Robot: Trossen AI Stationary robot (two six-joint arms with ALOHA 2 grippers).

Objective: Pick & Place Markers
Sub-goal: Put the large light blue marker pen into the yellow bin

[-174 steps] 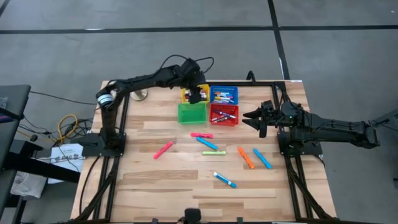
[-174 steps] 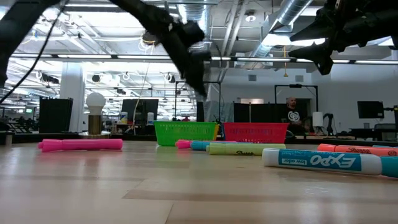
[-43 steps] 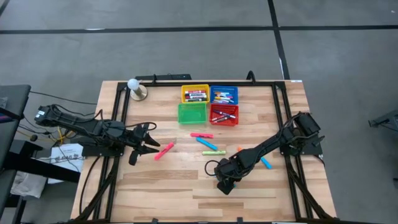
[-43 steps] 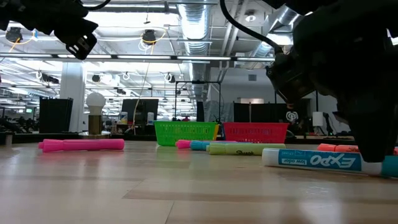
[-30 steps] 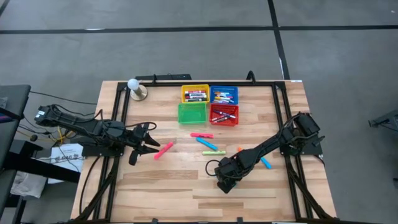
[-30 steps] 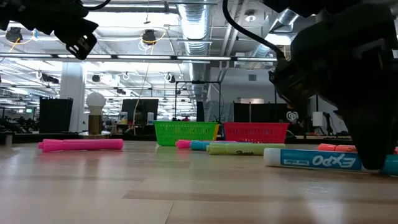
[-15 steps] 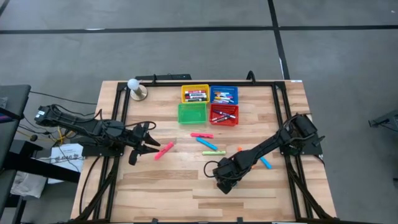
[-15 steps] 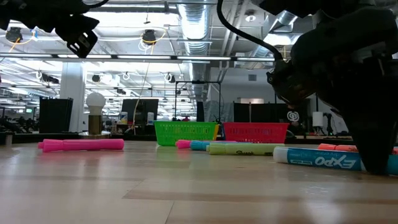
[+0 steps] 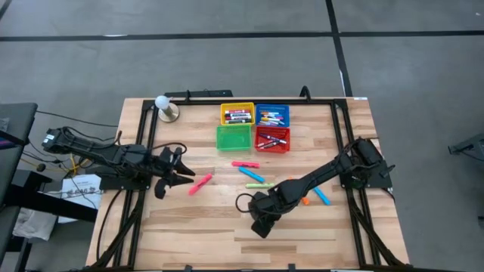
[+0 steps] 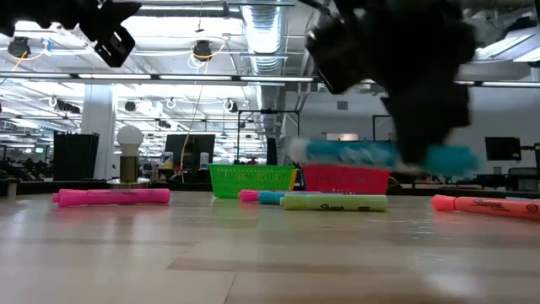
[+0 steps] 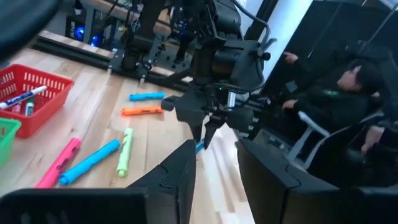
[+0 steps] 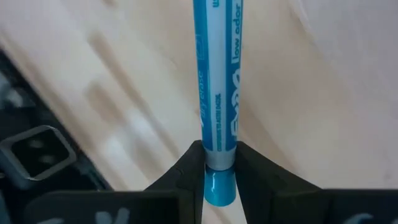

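My right gripper [image 9: 259, 224] is shut on a white-and-blue marker [image 10: 380, 154], which hangs above the near middle of the table. My left gripper [image 9: 184, 179] hovers open at the table's left, its fingers on either side of nothing, just left of a pink marker [image 9: 200, 183]. Other markers lie flat on the wood: pink [image 9: 245, 164], blue [image 9: 252, 174], yellow-green [image 9: 259, 185], orange [image 9: 303, 199] and blue [image 9: 322, 196]. More markers lie in the yellow [image 9: 237, 115], blue [image 9: 272, 115] and red [image 9: 273, 139] baskets. My right gripper pinches the marker between its two fingers [image 12: 189, 167], on the white barrel just beside its blue end [image 12: 220, 142]. The fingers come from above, pointing down, and lie across it. The marker is level and lifted clear of the table, most of its length sticking out to one side.
Four mesh baskets stand in a square at the far middle, the green one [image 9: 233, 137] nearest the loose markers. A white ball on a stand [image 9: 162, 106] is at the far left. Dark frame rails [image 9: 352, 211] run along both sides. Bare wood lies along the near edge.
My right gripper has shut on the white-and-blue marker, which first slid a little along the table, and then raised it level and clear of the wood, moving slightly toward the table's left edge.
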